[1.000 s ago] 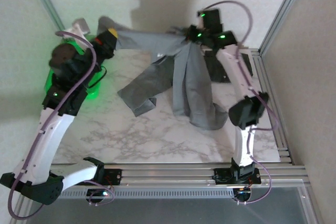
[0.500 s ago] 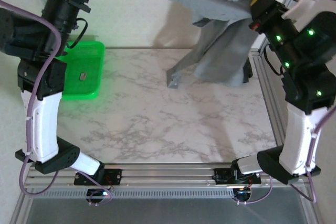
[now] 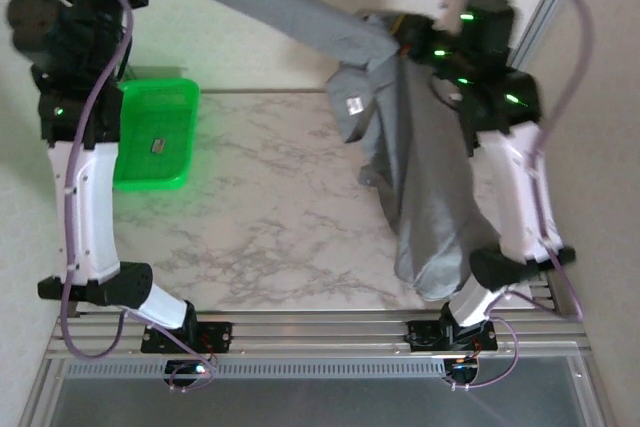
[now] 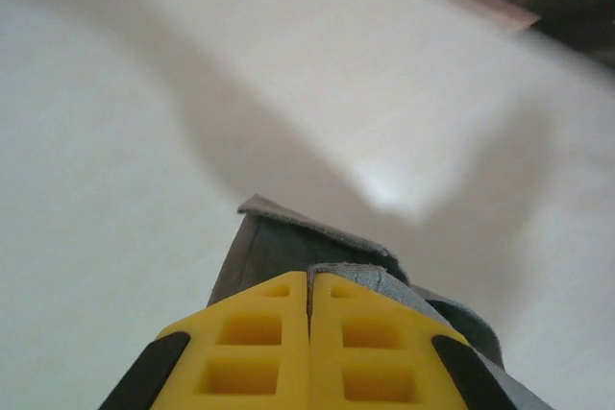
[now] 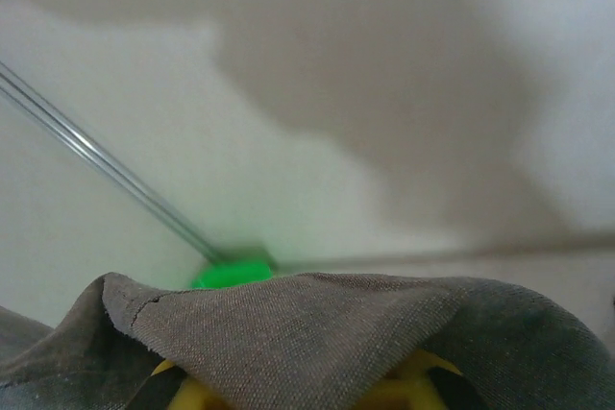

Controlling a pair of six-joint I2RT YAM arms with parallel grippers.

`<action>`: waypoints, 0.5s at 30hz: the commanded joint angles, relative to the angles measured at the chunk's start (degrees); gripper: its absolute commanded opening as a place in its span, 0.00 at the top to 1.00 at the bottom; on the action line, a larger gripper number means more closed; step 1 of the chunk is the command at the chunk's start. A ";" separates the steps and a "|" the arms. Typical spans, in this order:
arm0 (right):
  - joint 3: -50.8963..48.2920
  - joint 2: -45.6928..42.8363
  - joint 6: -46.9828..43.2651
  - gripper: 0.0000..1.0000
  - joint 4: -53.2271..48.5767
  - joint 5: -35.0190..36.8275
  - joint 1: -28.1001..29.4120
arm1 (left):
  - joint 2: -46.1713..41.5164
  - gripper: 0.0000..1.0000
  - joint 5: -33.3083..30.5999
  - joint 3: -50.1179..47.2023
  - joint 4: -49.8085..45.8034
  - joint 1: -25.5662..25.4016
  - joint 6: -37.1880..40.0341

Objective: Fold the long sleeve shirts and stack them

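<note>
Spreading step: grey shirt (image 3: 430, 177), clamped by left gripper (image 4: 308, 280) and right gripper (image 3: 402, 29) alike, hangs over right half of table; keep taut, lower evenly flat.

Right of the green tray (image 3: 160, 84) you've got bare table (image 3: 260, 237) thru to mid-width, w/ room to pass. Further right of the tray, the grey shirt (image 3: 435, 197) hangs like a curtain & blocks. Beyond the tray's far edge its taut span crosses overhead.

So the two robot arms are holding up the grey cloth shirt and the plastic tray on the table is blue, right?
No, the plastic tray is green, not blue; the top external view shows it. The grey cloth shirt is held up, yes.
</note>
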 commanded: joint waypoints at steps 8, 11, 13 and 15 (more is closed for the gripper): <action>-0.29 27.08 11.92 0.44 1.56 -10.90 6.60 | 8.46 0.35 -4.31 -12.09 -0.15 6.43 -0.46; 7.98 27.79 2.76 0.24 -10.77 -9.37 4.80 | 8.74 0.01 -8.12 -9.22 -7.66 6.26 -6.50; 7.72 23.90 -4.12 0.11 -18.91 -4.93 2.07 | 6.74 0.01 -8.96 -8.59 -13.38 4.29 -10.44; 1.42 17.67 -5.95 0.09 -24.06 -0.41 -2.67 | 4.37 0.01 -10.39 -8.87 -20.57 -2.41 -12.90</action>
